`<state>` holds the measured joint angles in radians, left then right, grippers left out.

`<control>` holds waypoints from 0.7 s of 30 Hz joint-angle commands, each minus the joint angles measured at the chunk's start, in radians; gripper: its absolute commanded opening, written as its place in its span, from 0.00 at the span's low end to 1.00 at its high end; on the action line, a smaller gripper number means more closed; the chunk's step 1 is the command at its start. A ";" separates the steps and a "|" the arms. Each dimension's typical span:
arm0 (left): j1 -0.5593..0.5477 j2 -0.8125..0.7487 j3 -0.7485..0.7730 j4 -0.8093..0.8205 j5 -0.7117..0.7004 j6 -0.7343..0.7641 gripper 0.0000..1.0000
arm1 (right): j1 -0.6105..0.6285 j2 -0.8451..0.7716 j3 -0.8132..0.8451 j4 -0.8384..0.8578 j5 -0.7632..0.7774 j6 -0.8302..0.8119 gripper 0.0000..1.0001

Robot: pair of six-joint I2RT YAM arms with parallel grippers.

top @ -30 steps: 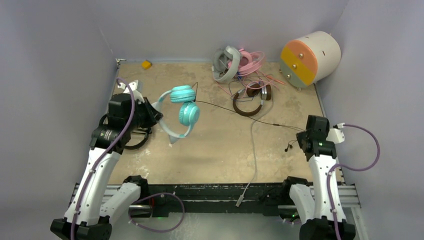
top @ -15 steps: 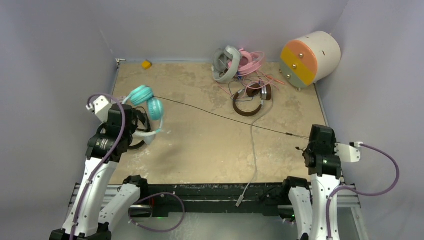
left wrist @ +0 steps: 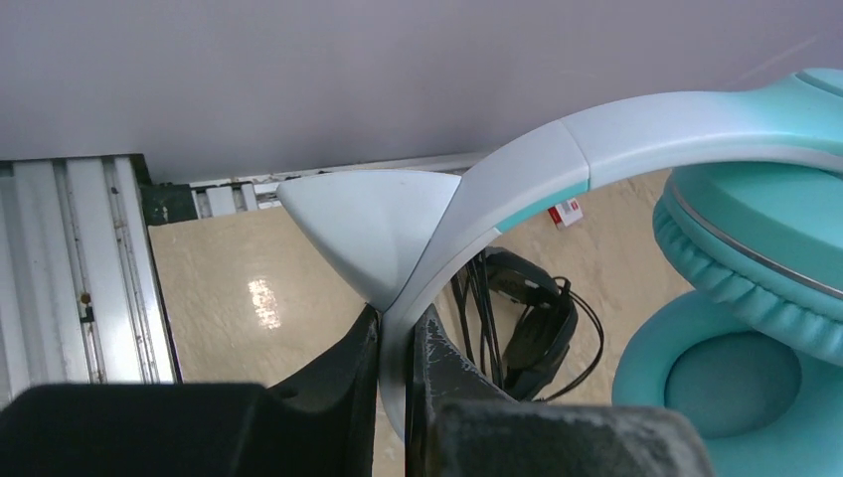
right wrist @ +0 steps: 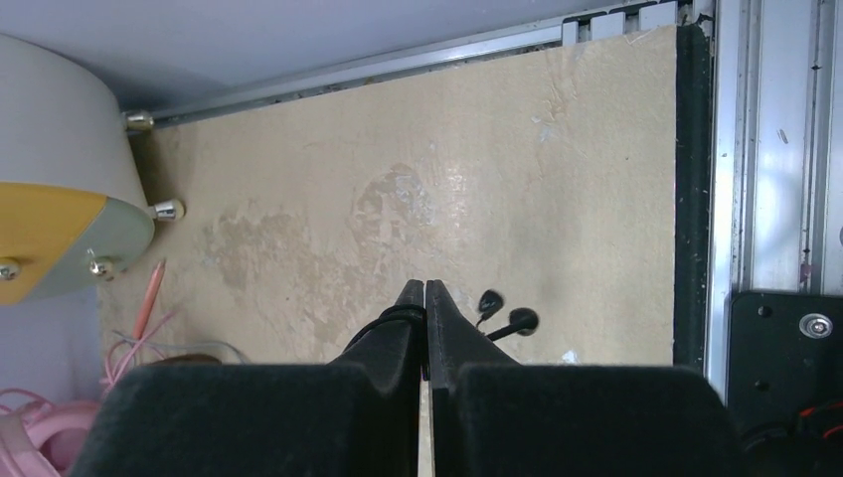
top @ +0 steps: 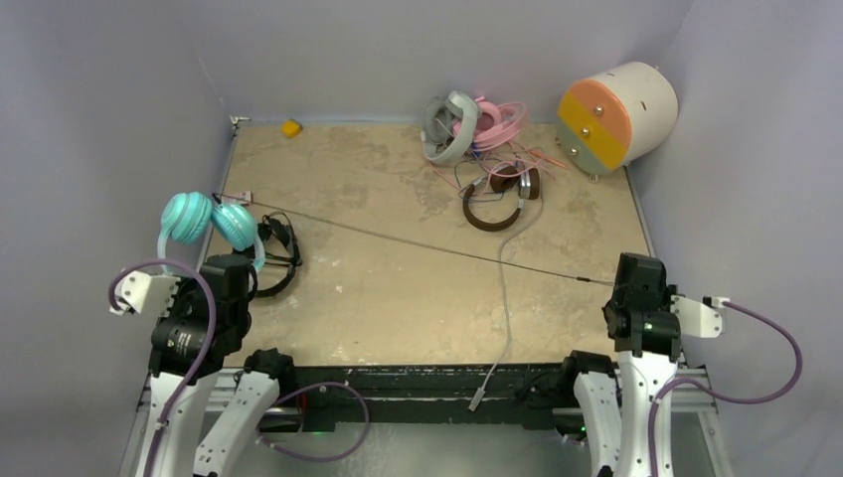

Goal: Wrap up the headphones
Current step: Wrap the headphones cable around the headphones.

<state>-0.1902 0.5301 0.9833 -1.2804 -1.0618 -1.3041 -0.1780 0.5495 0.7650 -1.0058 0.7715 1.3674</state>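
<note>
**Teal headphones parked at the left wall, cable pulled tight across the table**

The left gripper [left wrist: 398,336] is clamped on the white headband of the teal headphones [top: 211,221]. It's holding them up off the table [top: 398,298] right over the left edge, close to the left wall, so there's very little room on that side. Just right of them the black headphones [top: 274,260] lie flat, also near the left edge, with a little red-and-white tag [top: 244,196] just beyond.

The thin black cable [top: 418,243] runs in one straight, taut line from the teal cups to the right gripper [right wrist: 425,293], which sits near the table's near right corner. Its fingers are pressed together with the cable pinched there. Two small black knobs [right wrist: 522,318] poke out beside the tips, no idea what they are.

The middle and near part of the table is open tan surface, crossed only by that cable and a grey cable [top: 505,318] that drops over the near edge. The far side is crowded. The brown headphones [top: 494,211] lie there, with the grey headphones [top: 447,129] and pink headphones [top: 497,121] piled by the far wall. There's a big cream cylinder [top: 616,114] in the far right corner and a small yellow thing [top: 290,127] at the far left.

From above, both sets of fingers are hidden under the wrists. The left wrist view cuts off part of the teal cups. The thin cables in the far pile are too tangled to tell which pair each one belongs to.
</note>
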 commanded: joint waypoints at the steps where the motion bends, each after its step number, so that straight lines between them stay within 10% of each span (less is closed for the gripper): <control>1: -0.023 0.010 0.004 -0.110 -0.193 -0.271 0.00 | -0.005 -0.016 0.038 -0.057 0.089 0.067 0.00; 6: -0.142 0.013 0.019 -0.203 -0.332 -0.353 0.00 | -0.006 -0.015 0.038 -0.049 0.089 0.051 0.00; 9: -0.211 0.022 0.006 0.065 -0.284 0.048 0.00 | -0.006 -0.003 0.020 0.032 0.036 -0.044 0.00; 13: -0.218 0.046 -0.068 0.640 0.302 0.810 0.00 | -0.005 0.030 -0.003 0.296 -0.171 -0.362 0.00; 15: -0.218 0.103 -0.054 0.684 0.634 0.880 0.00 | -0.006 0.060 -0.004 0.414 -0.297 -0.487 0.00; 21: -0.219 0.341 0.072 0.557 0.860 0.892 0.00 | -0.005 0.162 -0.006 0.583 -0.672 -0.735 0.00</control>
<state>-0.4084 0.7715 0.9630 -0.8207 -0.4858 -0.5610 -0.1810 0.6598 0.7662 -0.6220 0.3996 0.8829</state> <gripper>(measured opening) 0.072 0.007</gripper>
